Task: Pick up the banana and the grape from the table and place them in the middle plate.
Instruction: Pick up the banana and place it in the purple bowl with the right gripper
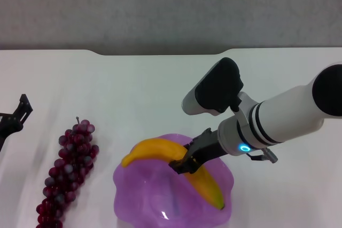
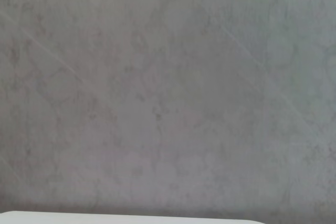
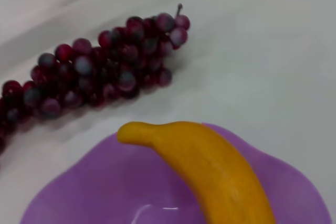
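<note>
The yellow-orange banana (image 1: pixel 155 148) lies across the translucent purple plate (image 1: pixel 139 190), one end over the plate's far-left rim, the other down inside it. My right gripper (image 1: pixel 184 163) is closed around the banana's middle, over the plate. The bunch of dark red-purple grapes (image 1: pixel 69 174) lies on the white table (image 1: pixel 160 89) just left of the plate, stem pointing away from me. The right wrist view shows the banana (image 3: pixel 220 177) over the plate (image 3: pixel 94 182), with the grapes (image 3: pixel 100 77) beyond. My left gripper (image 1: pixel 13 116) sits at the far left edge, away from the grapes.
The table's far edge has a shallow dark notch (image 1: pixel 160 53), with a grey wall behind it. The left wrist view shows only that wall (image 2: pixel 168 93) and a sliver of table edge. The right forearm reaches in from the right, above the table.
</note>
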`<move>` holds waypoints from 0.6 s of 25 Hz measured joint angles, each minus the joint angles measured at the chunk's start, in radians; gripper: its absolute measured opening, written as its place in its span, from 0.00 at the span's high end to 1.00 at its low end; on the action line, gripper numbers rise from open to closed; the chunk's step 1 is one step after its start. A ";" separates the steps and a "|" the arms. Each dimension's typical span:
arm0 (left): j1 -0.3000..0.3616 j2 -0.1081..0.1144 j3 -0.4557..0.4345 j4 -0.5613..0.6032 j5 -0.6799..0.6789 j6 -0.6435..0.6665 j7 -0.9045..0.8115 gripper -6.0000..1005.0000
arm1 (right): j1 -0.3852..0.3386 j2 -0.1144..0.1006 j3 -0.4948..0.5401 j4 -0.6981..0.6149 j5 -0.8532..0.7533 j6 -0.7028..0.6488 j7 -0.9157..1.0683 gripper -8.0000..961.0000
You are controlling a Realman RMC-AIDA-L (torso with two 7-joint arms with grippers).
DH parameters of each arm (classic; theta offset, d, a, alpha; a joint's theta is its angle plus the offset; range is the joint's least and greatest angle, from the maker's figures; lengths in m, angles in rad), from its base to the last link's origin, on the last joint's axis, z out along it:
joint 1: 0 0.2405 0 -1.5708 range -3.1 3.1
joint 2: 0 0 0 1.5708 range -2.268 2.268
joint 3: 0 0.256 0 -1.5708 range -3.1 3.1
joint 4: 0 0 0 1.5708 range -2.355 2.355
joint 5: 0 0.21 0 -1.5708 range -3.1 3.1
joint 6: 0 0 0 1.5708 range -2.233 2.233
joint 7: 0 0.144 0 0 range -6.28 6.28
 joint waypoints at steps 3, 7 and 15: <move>-0.001 0.000 0.000 0.000 0.000 0.000 0.000 0.09 | 0.001 0.001 -0.007 -0.007 -0.003 -0.021 -0.003 0.41; -0.002 0.000 0.000 0.000 0.000 0.000 0.000 0.09 | 0.001 -0.001 -0.022 -0.008 -0.004 -0.044 -0.007 0.40; -0.001 0.000 0.000 0.000 0.000 0.000 0.000 0.09 | -0.003 0.000 -0.034 -0.002 0.002 -0.094 -0.050 0.21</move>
